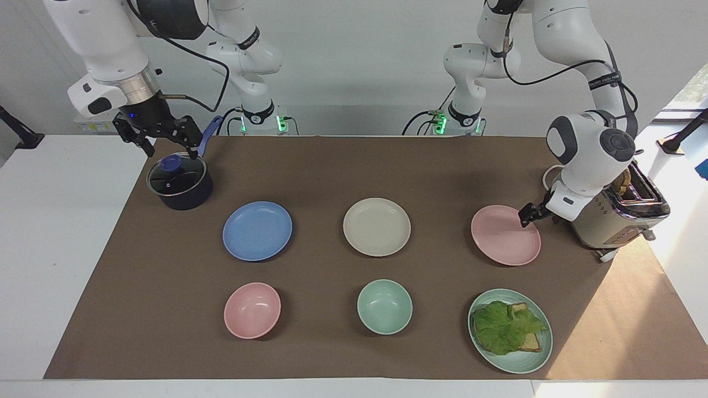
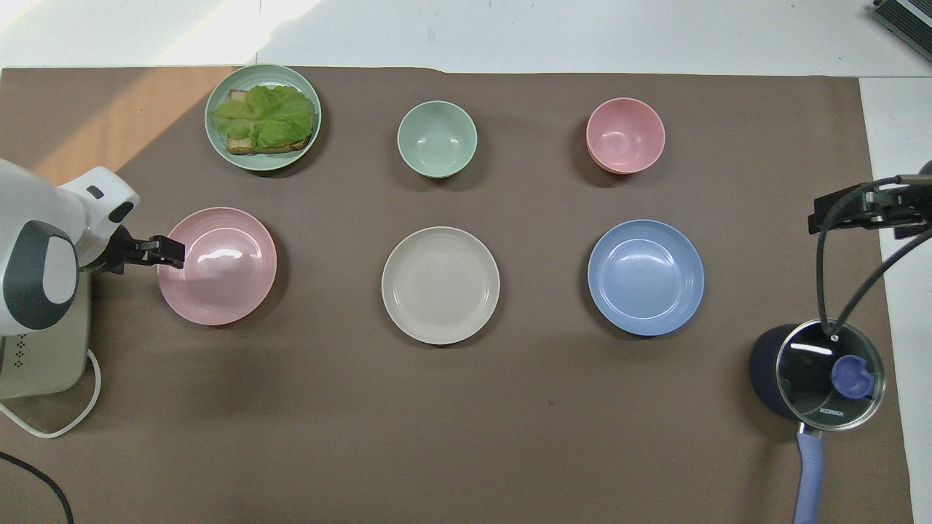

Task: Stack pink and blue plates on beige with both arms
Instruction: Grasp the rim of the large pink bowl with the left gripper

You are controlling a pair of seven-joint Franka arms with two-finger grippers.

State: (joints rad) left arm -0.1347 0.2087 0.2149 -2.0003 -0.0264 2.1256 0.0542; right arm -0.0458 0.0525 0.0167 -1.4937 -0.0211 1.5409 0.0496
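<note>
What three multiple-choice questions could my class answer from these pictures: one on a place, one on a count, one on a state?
1. Where is the beige plate?
A. Between the blue plate and the pink plate
B. On the toaster
C. In the pot

2. How many bowls are on the mat?
A. One
B. Two
C. Four

3. What state are the plates in?
A. Stacked together
B. One lifted in the air
C. All lying apart, flat on the mat

Answers:
1. A, the three plates lie in one row with beige in the middle.
2. B, a pink bowl and a green bowl.
3. C, none is stacked; the left gripper is only at the pink plate's rim, and the right gripper waits high up, off to the side of the pot.
</note>
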